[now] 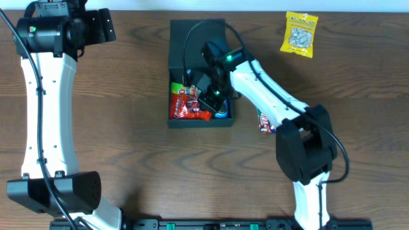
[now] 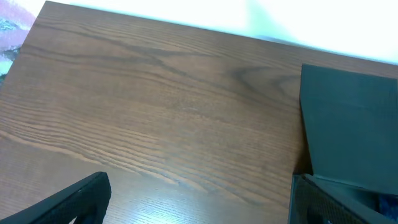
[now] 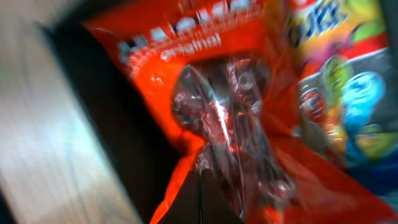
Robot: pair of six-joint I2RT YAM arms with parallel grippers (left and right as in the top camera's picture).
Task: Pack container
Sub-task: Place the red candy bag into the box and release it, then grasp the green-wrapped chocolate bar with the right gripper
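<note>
The dark charcoal container (image 1: pixel 175 70) sits open at the table's middle, its flap lid (image 1: pixel 192 39) folded back. Inside lie a red snack packet (image 1: pixel 186 106) and other colourful packets. My right gripper (image 1: pixel 212 100) is down inside the container, shut with its fingertips (image 3: pixel 200 175) pinched onto the red snack packet (image 3: pixel 186 62). A colourful packet (image 3: pixel 339 93) lies beside it. My left gripper (image 2: pixel 199 208) is open and empty over bare table at the far left (image 1: pixel 96 27), with the container's lid (image 2: pixel 348 118) to its right.
A yellow snack packet (image 1: pixel 300 34) lies at the far right of the table. Another packet (image 1: pixel 264 121) lies right of the container, partly under my right arm. The table's far edge (image 2: pixel 186 26) runs close beyond my left gripper.
</note>
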